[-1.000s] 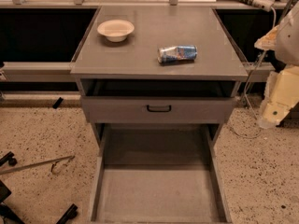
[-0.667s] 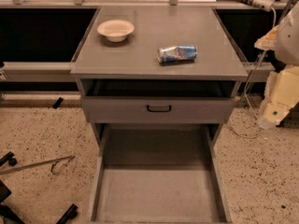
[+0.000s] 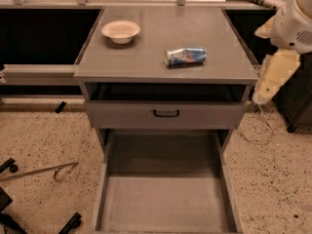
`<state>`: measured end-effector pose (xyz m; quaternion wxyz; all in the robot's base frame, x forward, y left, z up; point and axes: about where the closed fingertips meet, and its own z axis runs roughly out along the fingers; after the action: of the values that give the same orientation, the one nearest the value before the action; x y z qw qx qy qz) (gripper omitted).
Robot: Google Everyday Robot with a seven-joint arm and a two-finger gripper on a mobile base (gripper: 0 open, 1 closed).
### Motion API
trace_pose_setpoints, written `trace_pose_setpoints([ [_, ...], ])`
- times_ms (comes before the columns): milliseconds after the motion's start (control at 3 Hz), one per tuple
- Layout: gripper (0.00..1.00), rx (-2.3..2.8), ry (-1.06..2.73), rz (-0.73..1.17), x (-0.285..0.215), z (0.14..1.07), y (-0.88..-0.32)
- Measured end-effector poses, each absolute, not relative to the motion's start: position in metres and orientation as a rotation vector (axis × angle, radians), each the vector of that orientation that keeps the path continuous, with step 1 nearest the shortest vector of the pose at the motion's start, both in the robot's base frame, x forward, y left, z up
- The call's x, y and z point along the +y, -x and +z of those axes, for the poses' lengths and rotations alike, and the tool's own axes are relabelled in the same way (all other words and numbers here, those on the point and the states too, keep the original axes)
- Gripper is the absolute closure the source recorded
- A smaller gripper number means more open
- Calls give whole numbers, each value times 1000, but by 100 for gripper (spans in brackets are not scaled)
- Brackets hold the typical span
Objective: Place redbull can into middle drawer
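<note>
The redbull can (image 3: 185, 56), blue and silver, lies on its side on the grey cabinet top (image 3: 209, 28), right of centre. The middle drawer (image 3: 165, 201) is pulled far out below, and its flat grey floor is bare. My arm hangs at the right edge of the view, beside the cabinet's right side. The gripper (image 3: 262, 96) is at its cream lower end, to the right of the can, apart from the can and holding nothing that I can see.
A cream round bowl (image 3: 121, 31) stands at the back left of the cabinet top. A grey drawer front with a small black handle (image 3: 165, 113) sits above the open drawer. A thin metal rod (image 3: 41, 170) and black wheeled legs (image 3: 9, 167) lie on the speckled floor at left.
</note>
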<state>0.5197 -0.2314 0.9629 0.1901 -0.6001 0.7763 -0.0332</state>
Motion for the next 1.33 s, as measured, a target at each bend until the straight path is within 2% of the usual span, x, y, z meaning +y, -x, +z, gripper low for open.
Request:
trace_pose_setpoints([
  [333, 0, 2122, 1700, -91, -216, 964, -591],
  [1333, 0, 2072, 1658, -95, -212, 978, -614],
])
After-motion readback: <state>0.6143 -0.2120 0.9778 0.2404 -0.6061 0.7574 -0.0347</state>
